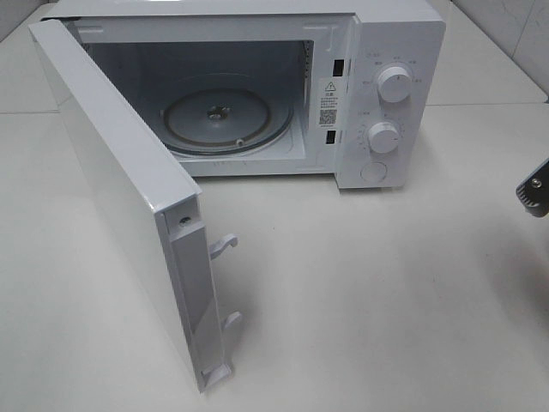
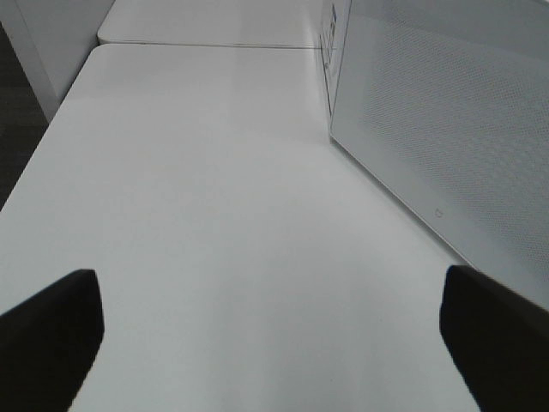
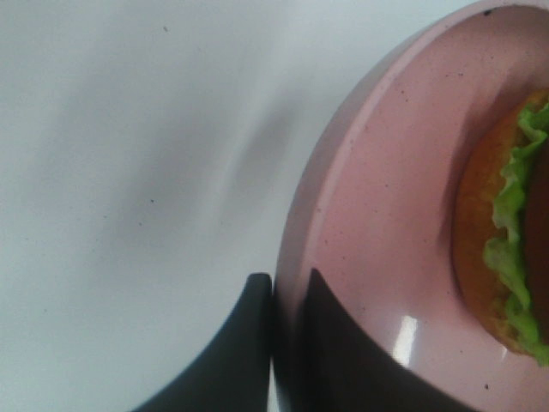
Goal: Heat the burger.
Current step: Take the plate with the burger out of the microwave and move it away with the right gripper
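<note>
In the right wrist view the burger point(image 3: 506, 249), with a tan bun and green lettuce, lies on a round pink plate point(image 3: 386, 197). My right gripper point(image 3: 287, 279) is shut on the plate's rim, one finger inside and one outside. The exterior high view shows neither plate nor burger, only a dark part of the right arm point(image 1: 536, 189) at the right edge. My left gripper point(image 2: 268, 283) is open over bare table with nothing between its fingers, beside the microwave door point(image 2: 446, 112).
A white microwave point(image 1: 390, 51) stands at the back of the table, its door point(image 1: 111, 172) swung wide open toward the front left. A glass turntable point(image 1: 227, 116) lies inside the cavity. Two knobs point(image 1: 393, 84) sit on its right panel.
</note>
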You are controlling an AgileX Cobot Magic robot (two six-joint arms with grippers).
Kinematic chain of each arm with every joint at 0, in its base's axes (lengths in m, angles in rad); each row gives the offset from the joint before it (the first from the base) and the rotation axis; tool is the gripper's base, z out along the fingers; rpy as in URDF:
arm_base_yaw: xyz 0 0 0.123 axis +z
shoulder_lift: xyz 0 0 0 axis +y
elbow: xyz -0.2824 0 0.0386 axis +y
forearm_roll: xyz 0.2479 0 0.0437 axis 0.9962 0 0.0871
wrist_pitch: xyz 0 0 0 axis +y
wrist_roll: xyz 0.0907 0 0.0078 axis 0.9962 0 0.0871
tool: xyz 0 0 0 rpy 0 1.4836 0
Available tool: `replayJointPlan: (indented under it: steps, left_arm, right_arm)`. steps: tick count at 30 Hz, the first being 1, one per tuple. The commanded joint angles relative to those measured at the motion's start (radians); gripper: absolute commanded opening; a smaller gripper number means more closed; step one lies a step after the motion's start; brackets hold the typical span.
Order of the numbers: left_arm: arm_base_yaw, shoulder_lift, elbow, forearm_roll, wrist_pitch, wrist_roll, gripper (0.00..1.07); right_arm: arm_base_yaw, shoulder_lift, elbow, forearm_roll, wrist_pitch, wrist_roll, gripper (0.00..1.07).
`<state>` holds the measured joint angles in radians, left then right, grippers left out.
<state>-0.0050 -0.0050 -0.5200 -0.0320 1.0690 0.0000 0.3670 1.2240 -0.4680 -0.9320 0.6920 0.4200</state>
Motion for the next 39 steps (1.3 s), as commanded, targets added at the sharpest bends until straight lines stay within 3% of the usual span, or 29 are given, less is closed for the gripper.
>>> replayJointPlan:
  steps: [1,5,14,25,39]
  left_arm:
    - [0.002,-0.005,0.003,-0.003,0.003,0.0,1.01]
    - [0.002,-0.005,0.003,-0.003,0.003,0.0,1.01]
    - [0.002,-0.005,0.003,-0.003,0.003,0.0,1.01]
    - [0.002,-0.005,0.003,-0.003,0.003,0.0,1.01]
    - [0.002,-0.005,0.003,-0.003,0.003,0.0,1.01]
  right_arm:
    - [-0.029,0.021,-0.009,-0.086,0.015,0.08,0.03]
    - [-0.122,0.073,-0.009,-0.108,-0.019,0.192,0.03]
    - [-0.203,0.17,-0.009,-0.229,-0.082,0.331,0.04]
    - [-0.217,0.357,-0.009,-0.346,-0.149,0.561,0.07]
    - [-0.217,0.47,-0.072,-0.339,-0.18,0.625,0.11]
